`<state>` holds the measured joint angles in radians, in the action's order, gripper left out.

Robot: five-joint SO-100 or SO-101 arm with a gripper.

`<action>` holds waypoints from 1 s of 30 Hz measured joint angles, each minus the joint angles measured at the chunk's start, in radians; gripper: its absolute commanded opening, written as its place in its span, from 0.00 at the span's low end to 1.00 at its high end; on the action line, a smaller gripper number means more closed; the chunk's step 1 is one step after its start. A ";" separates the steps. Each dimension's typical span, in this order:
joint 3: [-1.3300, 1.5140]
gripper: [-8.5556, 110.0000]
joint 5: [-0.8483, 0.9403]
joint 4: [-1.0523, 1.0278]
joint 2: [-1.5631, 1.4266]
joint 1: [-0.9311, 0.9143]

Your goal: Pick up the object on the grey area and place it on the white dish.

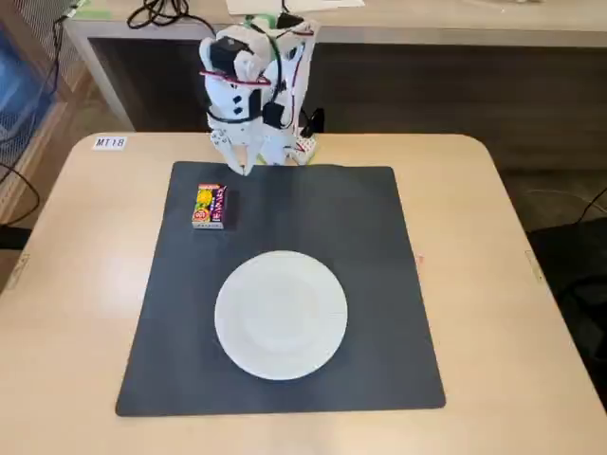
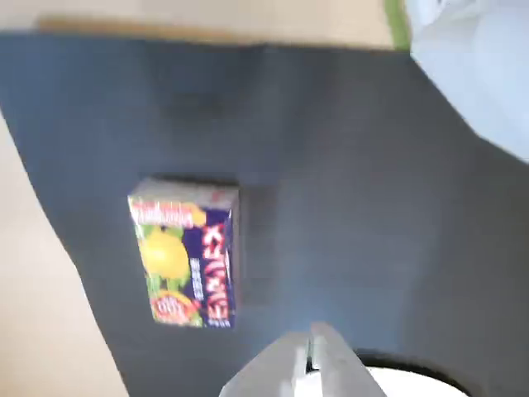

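- Left, fixed view: the packet [image 1: 209,206], a small rectangular box with a yellow, red and pink printed wrapper, lies flat near the far-left corner of the grey mat [image 1: 370,237]. It is close to the mat's left edge and well apart from the white plate [image 1: 281,314].
- Left, wrist view: the packet [image 2: 185,263] appears with its long axis running up and down the picture; a yellow fruit print and a dark panel with lettering face the camera. Bare mat [image 2: 347,190] surrounds it on all sides, so neither long face is obstructed.
- Centre, fixed view: the gripper [image 1: 237,163] hangs at the mat's far edge below the folded white arm [image 1: 251,81], just beyond the packet and apart from it. Nothing is held.
- Centre, wrist view: the pale fingertips [image 2: 285,372] enter from the bottom edge with almost no gap between them, so the claw reads as narrow, nearly closed.
- Judgement on the step in hand, the approach to the packet: the claw should widen before descent. The wrist should turn so the fingers straddle the short width, and the tips should come down centred, since an off-centre touch is likely to push so light a box across the mat.
- Right: the plate sits in the mat's near half, empty, and its rim [image 2: 413,380] shows at the bottom of the wrist view.
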<state>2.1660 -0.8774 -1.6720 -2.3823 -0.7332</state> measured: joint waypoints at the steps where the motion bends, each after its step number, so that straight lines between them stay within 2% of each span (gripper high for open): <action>1: 0.023 0.07 0.002 0.008 -0.015 -0.038; 2: 0.043 0.07 0.011 0.018 -0.025 -0.061; 5: 0.061 0.25 0.063 0.055 -0.011 -0.098; 6: 0.061 0.29 0.084 0.064 0.002 -0.109; 14: 0.066 0.40 0.123 0.133 0.175 -0.118; 30: -0.163 0.40 0.164 0.216 0.589 -0.026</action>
<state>2.0034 -0.7133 -1.4557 -1.7932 -0.7593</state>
